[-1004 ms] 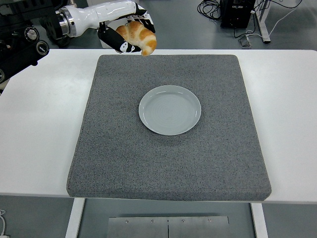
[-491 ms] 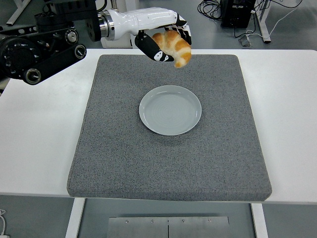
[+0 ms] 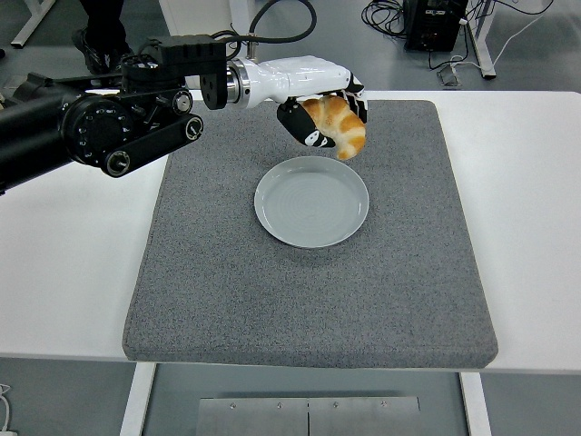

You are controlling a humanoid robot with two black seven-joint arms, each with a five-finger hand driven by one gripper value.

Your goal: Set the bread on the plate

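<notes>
A golden-brown croissant-shaped bread (image 3: 339, 125) hangs in the air, gripped by my left hand (image 3: 320, 113). The hand has a white shell and black fingers (image 3: 300, 127) curled around the bread. Hand and bread hover just above the far edge of the pale grey round plate (image 3: 311, 202), which lies on the grey mat (image 3: 227, 272) with nothing on it. My left arm reaches in from the left edge across the mat's far left corner. The right arm does not show.
The dark grey mat covers the middle of the white table (image 3: 73, 254). Beyond the table's far edge lie cables and a black box (image 3: 436, 23) on the floor. A person's legs (image 3: 102, 23) stand at the top left.
My left arm has carried the bread to the right and toward the near side, from beyond the mat's far edge to just above the plate's far rim. More of the arm is now visible.
</notes>
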